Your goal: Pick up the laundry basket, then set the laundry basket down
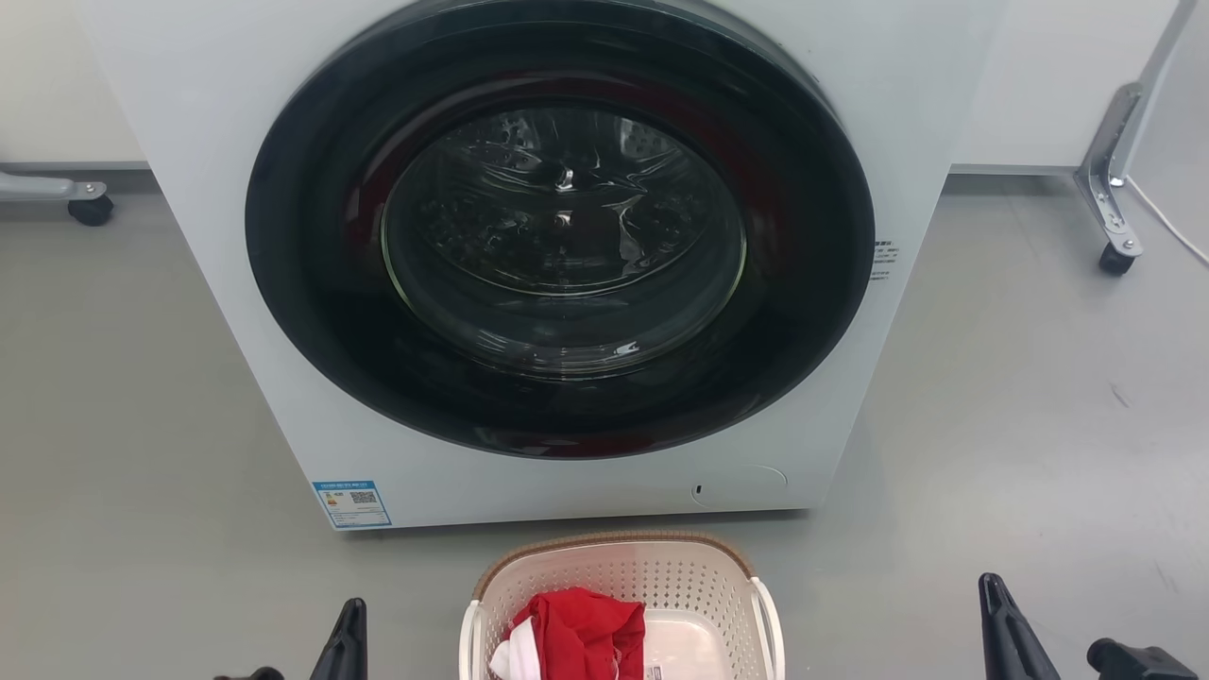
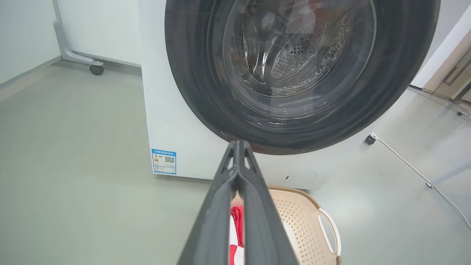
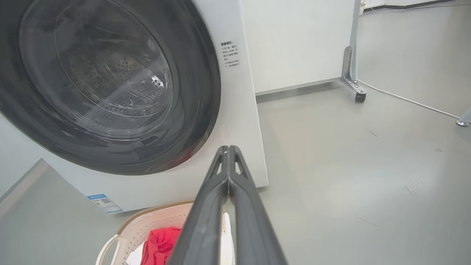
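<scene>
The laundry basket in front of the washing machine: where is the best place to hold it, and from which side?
Probably take the laundry basket by its two white side handles: left claw on the left handle, right claw on the right handle, each coming in from outside. It stands upright and wide, with red cloth inside. Both claws are shut now.

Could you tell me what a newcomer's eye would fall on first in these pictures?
The white washing machine with its big dark round door looms across the head view's upper middle. On the grey floor before it sits the laundry basket, holding a red cloth. The left gripper and right gripper, both shut, flank the basket without touching it.
</scene>
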